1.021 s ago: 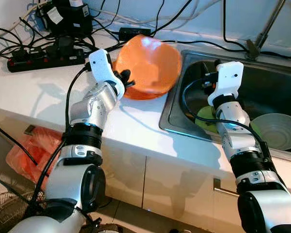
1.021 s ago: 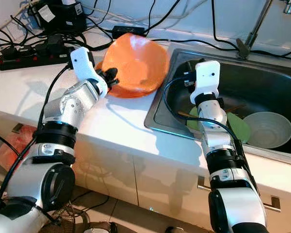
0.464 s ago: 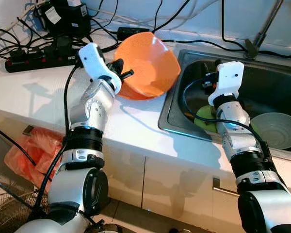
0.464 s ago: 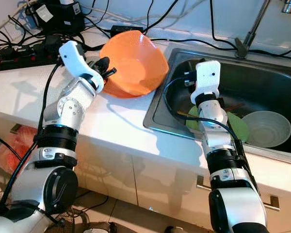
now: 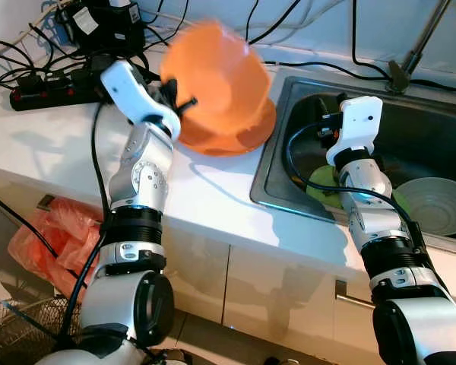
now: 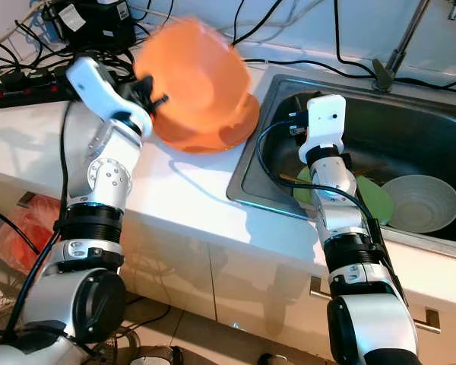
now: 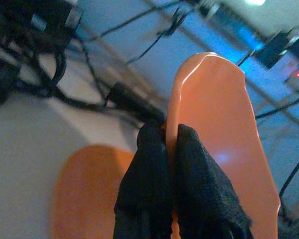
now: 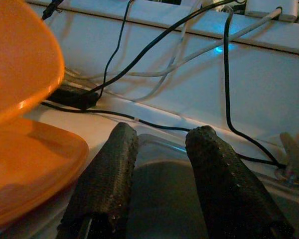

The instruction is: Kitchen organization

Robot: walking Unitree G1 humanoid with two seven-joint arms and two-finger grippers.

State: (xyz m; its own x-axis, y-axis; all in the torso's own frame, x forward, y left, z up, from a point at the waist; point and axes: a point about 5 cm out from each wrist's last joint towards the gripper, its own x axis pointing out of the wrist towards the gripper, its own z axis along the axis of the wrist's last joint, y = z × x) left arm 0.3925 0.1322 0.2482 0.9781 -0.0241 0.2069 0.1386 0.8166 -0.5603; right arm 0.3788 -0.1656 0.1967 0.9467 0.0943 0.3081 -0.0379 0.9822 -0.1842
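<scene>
Pinched shut on the rim of the squarish orange plastic bowl (image 5: 220, 76), the left gripper (image 7: 168, 149) tips it above a flat orange plate (image 5: 235, 137) on the white countertop (image 5: 53, 144), probably lifting it off. Spread apart and empty, the right gripper (image 8: 162, 174) waits over the steel sink (image 5: 433, 137), near a pale bowl (image 5: 437, 205).

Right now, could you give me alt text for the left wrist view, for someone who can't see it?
Two black fingers of the left tool are pinched shut on the thin rim of an orange bowl, seen edge-on. Below it a second orange dish lies on the white counter, with black cables along the wall behind.
</scene>
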